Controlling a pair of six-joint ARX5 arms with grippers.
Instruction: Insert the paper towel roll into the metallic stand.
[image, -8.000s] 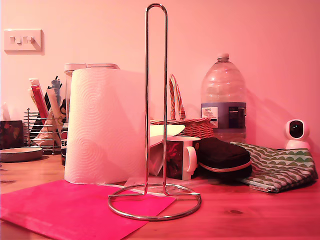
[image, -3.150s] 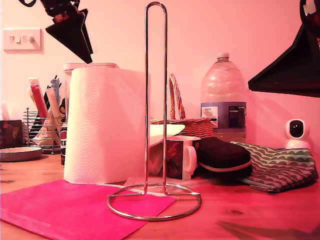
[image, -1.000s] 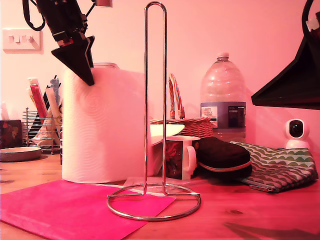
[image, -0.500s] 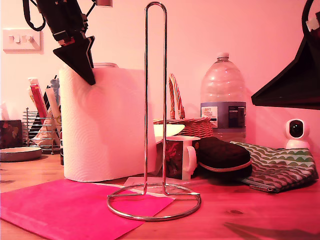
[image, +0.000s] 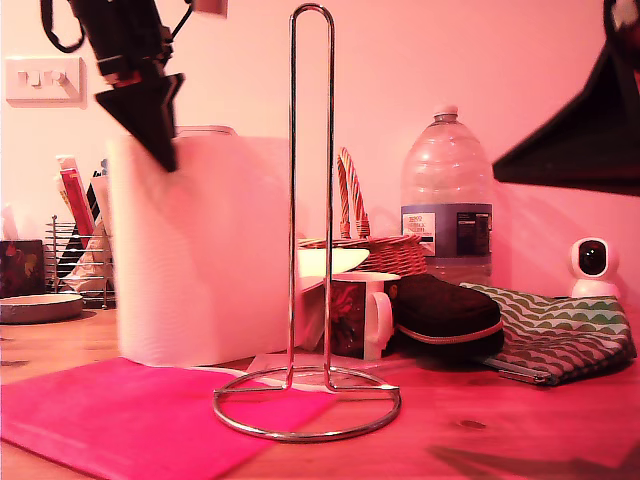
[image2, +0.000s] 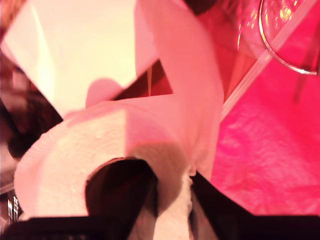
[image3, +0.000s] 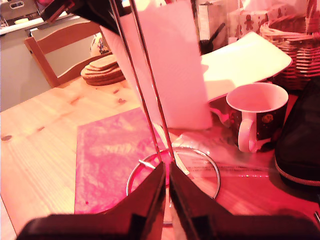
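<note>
The paper towel roll (image: 200, 250) stands behind the metallic stand (image: 292, 200), blurred, toward the exterior view's left. My first gripper (image: 160, 145) reaches down onto its top edge. In the first wrist view one finger sits inside the roll's (image2: 65, 165) hollow core and the other outside, so the first gripper (image2: 172, 200) is shut on the paper wall. The stand's ring base (image2: 272, 50) shows beyond. My second gripper (image: 520, 160) hovers high at the exterior view's right, shut on nothing (image3: 167, 200), looking at the stand (image3: 218, 175) and roll (image3: 170, 65).
A pink sheet (image: 120, 410) lies under the stand's base. A mug (image: 360, 315), black pouch (image: 445, 310), wicker basket (image: 370, 250), water bottle (image: 447, 200), patterned cloth (image: 560, 335) and small camera (image: 592, 262) crowd the exterior view's right. A utensil rack (image: 80, 260) stands far left.
My first gripper came down onto the roll's top and closed on it. The roll has since shifted toward the exterior view's left with the gripper. The second gripper rose slightly.
</note>
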